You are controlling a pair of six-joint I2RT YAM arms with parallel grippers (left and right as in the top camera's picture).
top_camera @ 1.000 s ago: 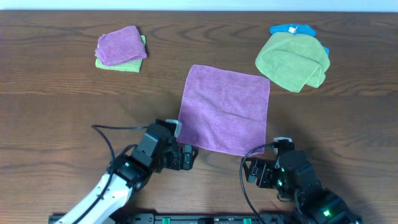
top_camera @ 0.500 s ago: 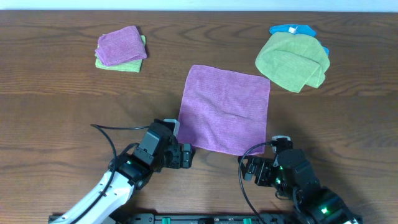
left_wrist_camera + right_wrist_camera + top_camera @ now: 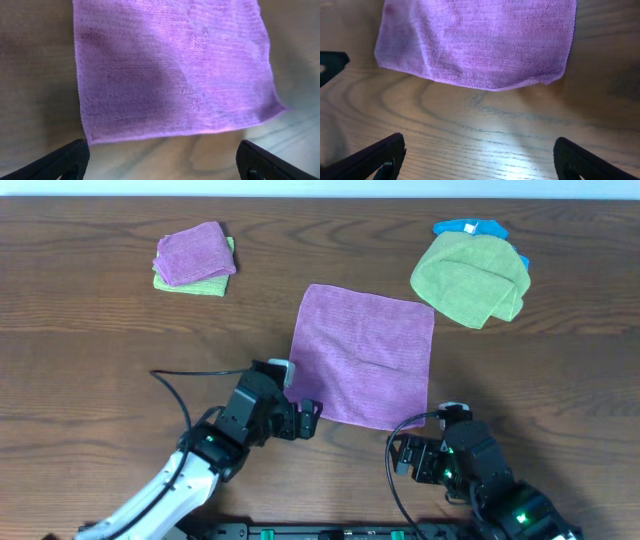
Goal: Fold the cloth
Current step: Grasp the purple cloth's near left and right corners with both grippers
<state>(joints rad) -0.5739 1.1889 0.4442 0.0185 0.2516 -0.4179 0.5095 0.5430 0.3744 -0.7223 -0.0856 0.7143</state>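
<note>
The cloth [image 3: 362, 357] is lying flat and unfolded at the middle of the table [image 3: 100, 360], with its near edge facing both arms. The left gripper [image 3: 303, 420] is hovering at the cloth's near-left corner with its jaws spread wide and nothing between them. In the left wrist view that corner is sitting just ahead of the open fingers [image 3: 70, 157]. The right gripper [image 3: 408, 457] is also standing wide and empty, but it is waiting a little short of the near-right corner, toward the table's near edge. The likeliest trouble is an uneven pickup. If the left jaws are closing while the right ones are lagging, the fold could be going skewed. A finger sliding over the thin hem instead of under it could be bunching the fabric or pinching nothing. The near-right corner is looking slightly puckered, which could be making a clean grip harder. Compared with the earlier overhead frames, the left gripper has been advancing toward the cloth's corner, while the right one has barely been shifting and the cloth has been staying put.
</note>
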